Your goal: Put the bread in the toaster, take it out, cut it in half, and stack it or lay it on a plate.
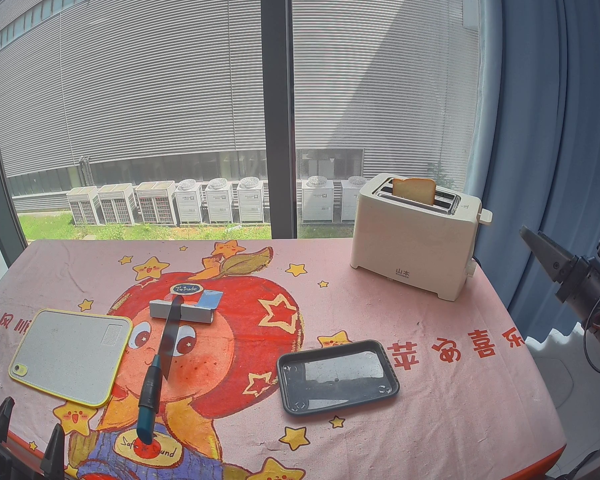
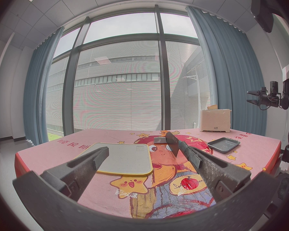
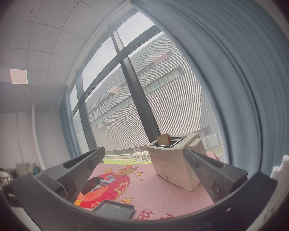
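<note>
A cream toaster (image 1: 413, 238) stands at the table's back right, with a bread slice (image 1: 414, 190) sticking up out of its slot. A black tray-like plate (image 1: 337, 376) lies in front of it. A blue-handled knife (image 1: 155, 378) rests with its blade on a small holder (image 1: 192, 307), beside a yellow-rimmed cutting board (image 1: 70, 355). My left gripper (image 1: 30, 423) hovers open at the front left edge, with nothing between its fingers (image 2: 86, 167). Off the table's right side, level with the toaster (image 3: 175, 166), my right gripper (image 1: 539, 245) hangs open and faces it; the bread (image 3: 164, 139) lies beyond the fingers (image 3: 212, 174).
A pink cartoon tablecloth (image 1: 393, 315) covers the table. A large window stands right behind the table and a blue curtain (image 1: 553, 101) hangs at the right. Bare cloth lies between the plate and the toaster.
</note>
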Controlling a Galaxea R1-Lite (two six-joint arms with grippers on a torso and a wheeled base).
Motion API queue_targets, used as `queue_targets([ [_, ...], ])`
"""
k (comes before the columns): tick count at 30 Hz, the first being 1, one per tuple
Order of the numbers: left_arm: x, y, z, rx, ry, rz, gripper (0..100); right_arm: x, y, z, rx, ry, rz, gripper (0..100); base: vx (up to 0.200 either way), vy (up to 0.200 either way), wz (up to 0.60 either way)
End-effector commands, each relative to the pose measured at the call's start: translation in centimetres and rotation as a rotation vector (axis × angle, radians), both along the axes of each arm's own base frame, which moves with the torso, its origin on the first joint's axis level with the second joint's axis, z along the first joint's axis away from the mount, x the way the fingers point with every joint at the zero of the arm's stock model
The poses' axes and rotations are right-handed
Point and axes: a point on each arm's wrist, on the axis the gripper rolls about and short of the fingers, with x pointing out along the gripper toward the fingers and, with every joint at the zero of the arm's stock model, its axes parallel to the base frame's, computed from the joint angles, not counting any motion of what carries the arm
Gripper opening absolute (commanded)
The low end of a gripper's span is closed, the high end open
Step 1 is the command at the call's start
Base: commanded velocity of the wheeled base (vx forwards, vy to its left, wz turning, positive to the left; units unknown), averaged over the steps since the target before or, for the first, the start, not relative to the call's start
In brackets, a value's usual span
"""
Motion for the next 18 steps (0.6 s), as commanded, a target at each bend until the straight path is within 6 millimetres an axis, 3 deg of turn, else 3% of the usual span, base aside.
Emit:
queue_targets([
  [1, 0.0, 0.0, -0.5, 0.001, 0.002, -0.001, 100, 0.4, 0.8, 0.6, -0.054, -0.045, 0.083, 100, 0.0, 0.0, 0.0],
  [10, 0.0, 0.0, -0.5, 0.001, 0.002, 0.0, 100, 1.8, 1.2, 1.6, -0.147, 0.009, 0.086, 100, 0.0, 0.0, 0.0],
  [18, 0.0, 0.0, -0.5, 0.001, 0.002, 0.0, 100, 1.6, 1.1, 2.3, -0.281, 0.025, 0.081, 100, 0.0, 0.0, 0.0],
])
